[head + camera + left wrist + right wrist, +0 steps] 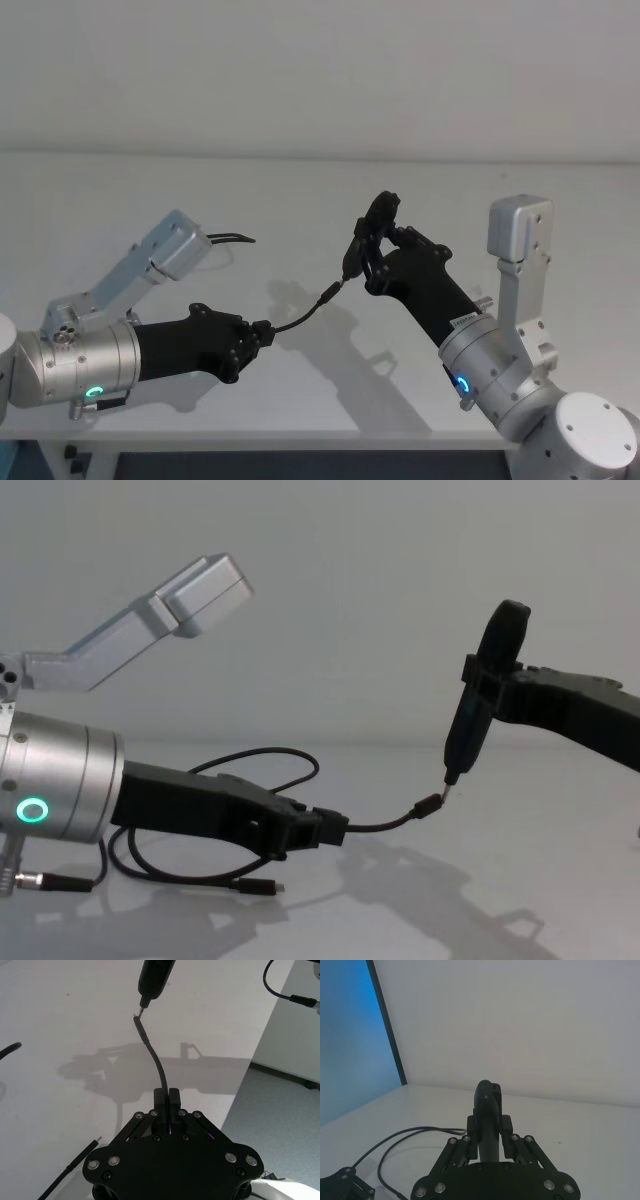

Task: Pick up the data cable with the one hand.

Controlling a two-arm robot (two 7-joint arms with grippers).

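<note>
Left gripper (335, 828): low over the white table (300, 200), fingers clamped on the data cable (385, 823).
Data cable: one end rises from the fingertips, arcing toward the right gripper (372, 240); the remainder loops on the table behind the left arm.
Right gripper: raised, jaws closed on a black device (480, 695) whose tip meets the cable's plug (430, 804).

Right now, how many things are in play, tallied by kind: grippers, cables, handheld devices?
Grippers: 2, left gripper and right gripper
Cables: 1, data cable, clamped by the left gripper
Handheld devices: 1, black device, clamped upright by the right gripper
Total: 4
</note>
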